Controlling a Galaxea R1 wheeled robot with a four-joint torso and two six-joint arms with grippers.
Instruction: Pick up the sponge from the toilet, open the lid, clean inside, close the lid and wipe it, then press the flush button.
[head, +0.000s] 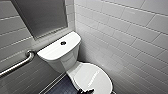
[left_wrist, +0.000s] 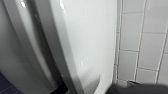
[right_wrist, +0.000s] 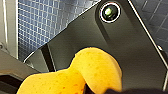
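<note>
**Q:** Sponge, what does it look like?
**Me:** The sponge (right_wrist: 95, 67) is yellow, porous and rounded. It is pinched at the middle, so it bulges in two lobes.

**Q:** Where is it?
**Me:** In my right gripper (right_wrist: 100, 90), which is clamped on it, above the blue small-tiled floor (right_wrist: 40, 22).

**Q:** Toilet?
**Me:** The toilet (head: 62, 53) is white and glossy. The lid (head: 96, 77) is down over the bowl. The flush button (head: 63, 43) is dark and round, mid tank top. Tiled wall (head: 125, 30) just beside it, grab bar (head: 17, 65) on the other side.

**Q:** Left arm?
**Me:** My left wrist is close against the toilet's curved side. The left gripper (left_wrist: 142, 89) is a dark blur, and I cannot tell whether it is wide or narrow.
</note>
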